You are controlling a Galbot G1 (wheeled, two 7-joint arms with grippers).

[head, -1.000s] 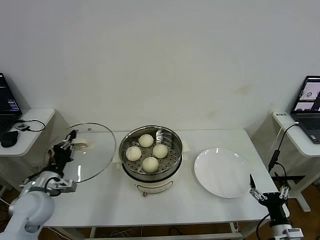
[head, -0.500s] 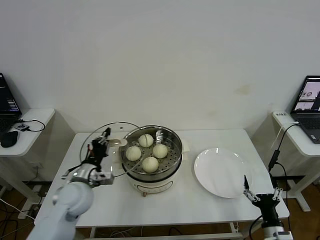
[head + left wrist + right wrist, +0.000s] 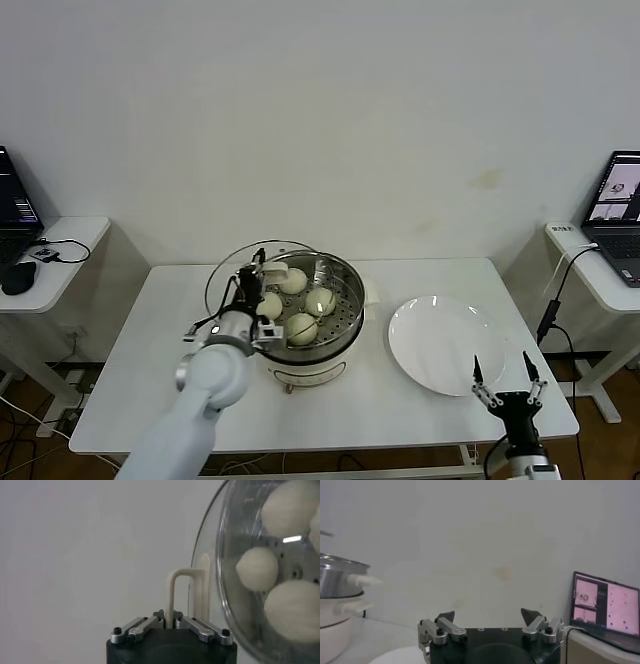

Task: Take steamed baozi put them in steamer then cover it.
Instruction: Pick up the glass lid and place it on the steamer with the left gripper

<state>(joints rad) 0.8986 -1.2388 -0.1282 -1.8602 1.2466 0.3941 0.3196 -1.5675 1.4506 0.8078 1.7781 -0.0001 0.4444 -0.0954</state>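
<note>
Left gripper [image 3: 253,283] fingers clenched on the cream handle [image 3: 187,597] of the glass lid [image 3: 240,280], lid held tilted over the left rim of the steamer [image 3: 335,330]. Four steamed baozi [image 3: 301,328] sit inside the steamer, centre of the white counter [image 3: 150,380]. Right gripper [image 3: 503,385] fingers released, holding nothing, at the near right counter edge, just near of the white plate [image 3: 440,345].

The steamer [image 3: 305,310] sits in the middle of the table [image 3: 150,390]. Four baozi [image 3: 301,327] lie inside it. The plate [image 3: 445,345] lies on the table to its right. The lid [image 3: 240,275] hangs tilted over the steamer's left edge. A laptop [image 3: 618,215] sits on a side desk far right.
</note>
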